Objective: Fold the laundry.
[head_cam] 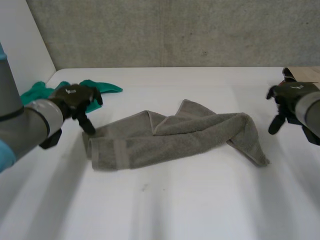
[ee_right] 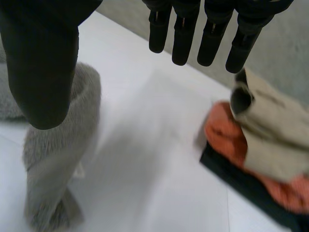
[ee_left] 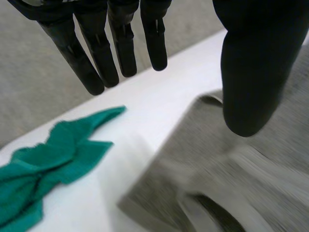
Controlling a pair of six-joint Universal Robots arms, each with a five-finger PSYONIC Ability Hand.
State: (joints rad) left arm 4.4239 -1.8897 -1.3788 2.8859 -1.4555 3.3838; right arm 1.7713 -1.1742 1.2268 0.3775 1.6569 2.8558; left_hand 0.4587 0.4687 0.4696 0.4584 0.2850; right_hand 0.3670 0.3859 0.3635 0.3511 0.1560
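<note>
Crumpled grey towel [head_cam: 175, 137]; left hand [head_cam: 75, 97] above its left end, right hand [head_cam: 286, 97] apart at right, both with fingers straight, holding nothing.

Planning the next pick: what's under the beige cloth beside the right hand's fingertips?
An orange cloth lies directly under the beige cloth, with a dark flat layer beneath that. How far either runs under the beige is covered.

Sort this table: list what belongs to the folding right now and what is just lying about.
In the job: grey towel, crumpled; left hand, open at one end; right hand, open near the other.
Lying about: green cloth beside the left hand; pile of beige, orange and dark cloths beside the right hand.
</note>
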